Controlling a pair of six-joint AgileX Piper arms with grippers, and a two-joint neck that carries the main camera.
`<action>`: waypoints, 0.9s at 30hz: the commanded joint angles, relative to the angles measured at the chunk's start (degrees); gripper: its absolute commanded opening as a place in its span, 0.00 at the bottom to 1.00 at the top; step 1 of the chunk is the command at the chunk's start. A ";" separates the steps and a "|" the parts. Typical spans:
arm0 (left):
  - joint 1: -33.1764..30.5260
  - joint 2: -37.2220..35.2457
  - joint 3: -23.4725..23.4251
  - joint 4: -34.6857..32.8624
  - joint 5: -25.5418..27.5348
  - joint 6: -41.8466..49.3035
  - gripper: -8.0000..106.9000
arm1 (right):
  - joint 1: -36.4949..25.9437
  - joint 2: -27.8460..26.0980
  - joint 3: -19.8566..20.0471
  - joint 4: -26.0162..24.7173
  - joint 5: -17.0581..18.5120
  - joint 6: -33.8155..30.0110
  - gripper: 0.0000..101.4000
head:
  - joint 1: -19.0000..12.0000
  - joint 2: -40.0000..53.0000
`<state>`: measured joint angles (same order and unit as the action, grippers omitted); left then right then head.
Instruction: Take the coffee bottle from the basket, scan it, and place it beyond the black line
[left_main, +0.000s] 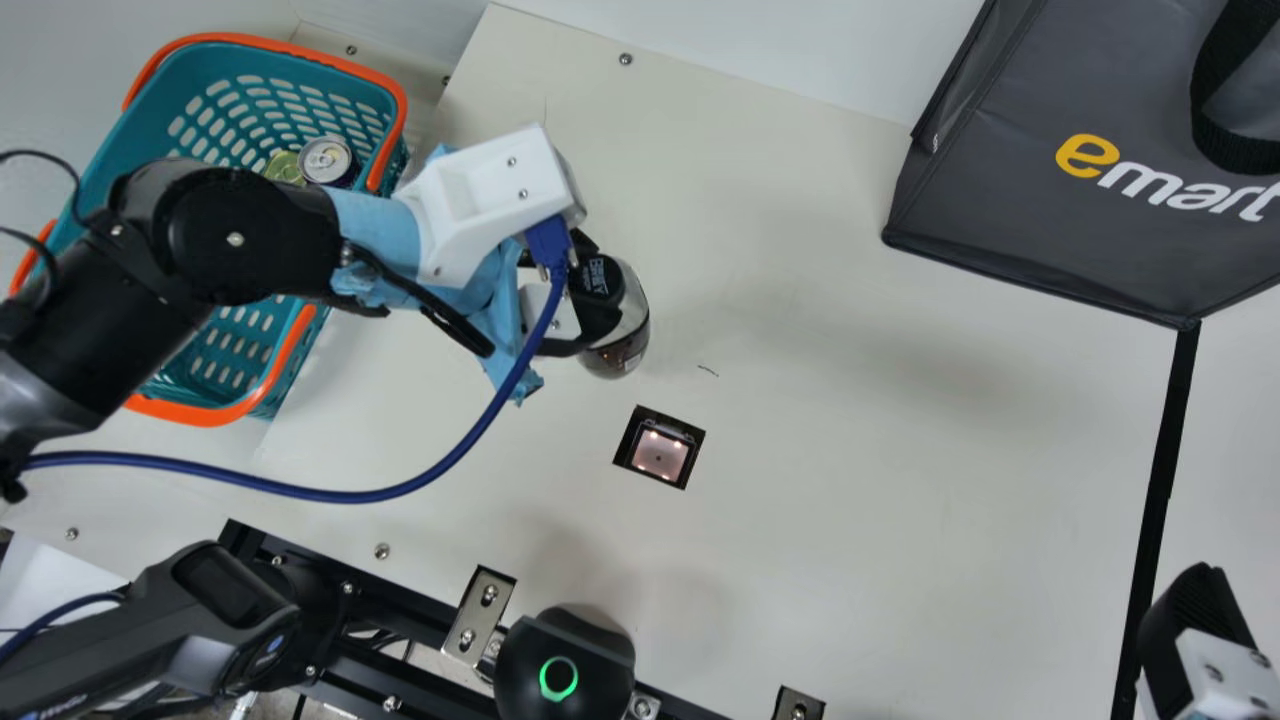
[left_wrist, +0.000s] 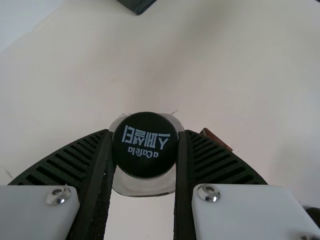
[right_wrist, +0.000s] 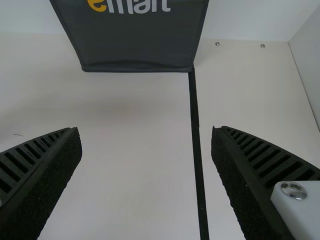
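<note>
Scanning seems the step in hand: the left gripper (left_wrist: 145, 135) grips the coffee bottle (left_main: 628, 325) by its cap (left_wrist: 144, 152) near the scanner window (left_main: 660, 453), beyond which the right gripper (right_wrist: 145, 131) spreads wide, well apart, so next the bottle likely must cross that window.

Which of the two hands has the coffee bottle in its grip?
The left hand: its fingers are closed on the black cap of the coffee bottle. The right hand, by contrast, is open and grips nothing.

Grey bag (left_main: 1000, 210) — cropped, basket (left_main: 150, 130) — partly hidden
</note>
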<state>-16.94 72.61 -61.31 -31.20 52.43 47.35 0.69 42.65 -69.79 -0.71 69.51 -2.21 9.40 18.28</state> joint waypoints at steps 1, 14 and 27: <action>-0.38 0.19 0.21 0.38 -0.12 -0.13 0.16 | 0.00 0.00 0.00 0.00 0.00 0.00 0.90 | -1.48 0.14; -2.67 2.29 0.52 1.99 -1.33 0.16 0.16 | 0.00 0.00 0.00 0.00 0.00 0.00 0.90 | -1.48 0.14; -3.16 3.52 1.56 2.23 -2.68 0.83 0.16 | 0.00 0.00 0.00 0.00 -0.11 0.00 0.90 | -1.48 0.14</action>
<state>-20.12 75.96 -59.80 -28.85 49.81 48.13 0.69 42.65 -69.79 -0.71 69.40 -2.21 9.40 18.28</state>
